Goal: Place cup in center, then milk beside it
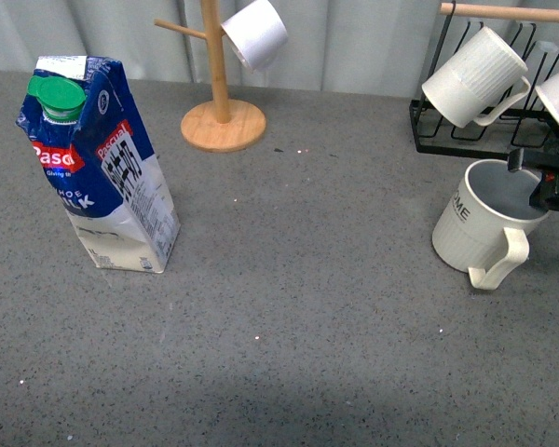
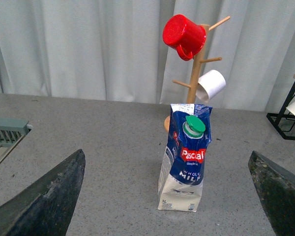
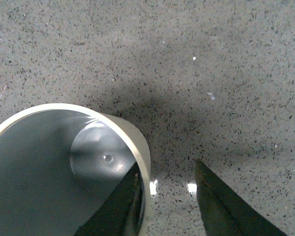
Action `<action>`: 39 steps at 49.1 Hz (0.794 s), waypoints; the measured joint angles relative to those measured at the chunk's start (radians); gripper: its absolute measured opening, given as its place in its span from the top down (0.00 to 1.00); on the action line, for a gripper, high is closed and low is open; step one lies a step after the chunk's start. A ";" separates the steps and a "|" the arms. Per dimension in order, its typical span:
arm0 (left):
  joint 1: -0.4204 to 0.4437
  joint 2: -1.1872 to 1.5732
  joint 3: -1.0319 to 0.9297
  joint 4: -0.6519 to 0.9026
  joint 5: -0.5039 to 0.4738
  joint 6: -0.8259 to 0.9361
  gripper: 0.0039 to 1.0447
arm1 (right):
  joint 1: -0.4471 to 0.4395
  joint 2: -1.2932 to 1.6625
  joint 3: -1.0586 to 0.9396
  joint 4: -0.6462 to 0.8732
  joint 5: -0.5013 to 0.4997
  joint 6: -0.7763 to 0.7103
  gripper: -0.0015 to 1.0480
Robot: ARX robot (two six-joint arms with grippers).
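The cup (image 1: 475, 228), cream, ribbed, with "HOME" lettering and a big handle toward the front, stands upright at the right of the grey tabletop (image 1: 298, 242). My right gripper (image 1: 540, 182) is open at its far rim. In the right wrist view the gripper (image 3: 167, 164) straddles the wall of the cup (image 3: 49, 162), one finger inside and one outside, not squeezing it. The milk (image 1: 102, 168) stands upright at the left, green cap on top. My left gripper (image 2: 166, 153) is open wide, short of the milk (image 2: 185, 162), which stands ahead between its fingers. It is out of the front view.
A wooden mug tree (image 1: 222, 112) stands at the back with a white cup (image 1: 256, 33) and a red mug (image 2: 183, 30) on it. A black rack (image 1: 466, 130) with ribbed white mugs (image 1: 475, 74) is right behind the cup. A grey slatted tray (image 2: 7, 130) lies far left.
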 joint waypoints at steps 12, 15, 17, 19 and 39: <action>0.000 0.000 0.000 0.000 0.000 0.000 0.06 | 0.010 0.011 0.018 -0.028 -0.010 0.026 0.99; 0.000 0.000 0.000 0.000 0.000 0.000 0.06 | 0.010 0.011 0.026 -0.037 -0.007 0.029 0.99; 0.000 0.000 0.000 0.000 0.000 0.000 0.06 | 0.010 0.011 0.030 -0.042 -0.007 0.030 0.99; 0.000 0.000 0.000 0.000 0.000 0.000 0.06 | 0.011 0.011 0.034 -0.052 -0.008 0.032 0.99; 0.000 0.000 0.000 0.000 0.000 0.000 0.06 | 0.152 -0.031 0.104 -0.164 -0.106 0.060 0.99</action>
